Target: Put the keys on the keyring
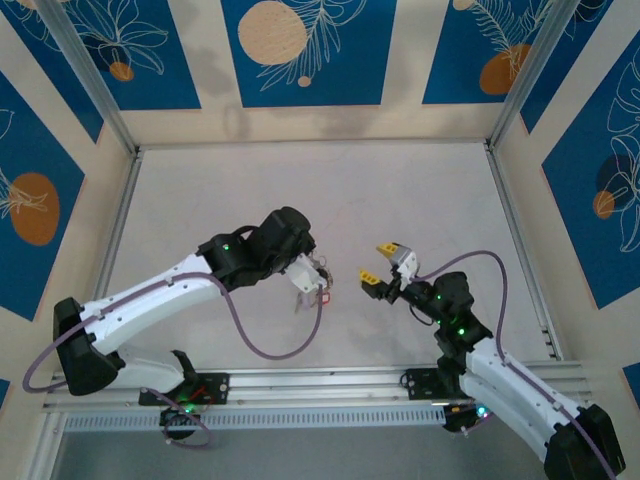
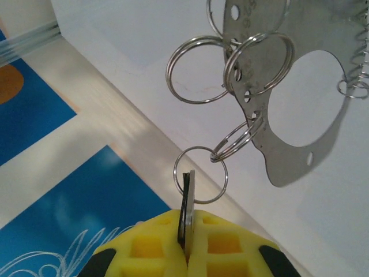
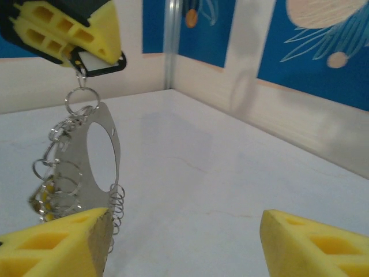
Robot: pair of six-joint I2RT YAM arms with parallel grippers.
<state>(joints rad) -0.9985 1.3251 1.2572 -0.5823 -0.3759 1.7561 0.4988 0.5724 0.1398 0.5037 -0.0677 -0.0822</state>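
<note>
My left gripper [image 2: 187,249] is shut on a flat black-framed tag with a pale face, seen edge-on between the yellow pads. A small split ring [image 2: 200,174] runs through that tag and links upward to more rings and to the keyring [image 2: 285,164], a thin grey metal loop. In the right wrist view the keyring [image 3: 99,112] hangs below the left gripper's yellow fingers [image 3: 63,29], with small yellow-tagged keys [image 3: 43,199] and a wire coil [image 3: 115,202] at its bottom. My right gripper [image 3: 184,248] is open, its left pad beside the hanging bunch. From above, the right gripper [image 1: 380,265] stands just right of the bunch [image 1: 318,290].
The white table [image 1: 300,190] is walled by cream and blue patterned panels [image 1: 300,50] on three sides. An aluminium rail [image 1: 320,385] carries both arm bases at the near edge. The left arm's purple cable [image 1: 270,345] loops down below the bunch.
</note>
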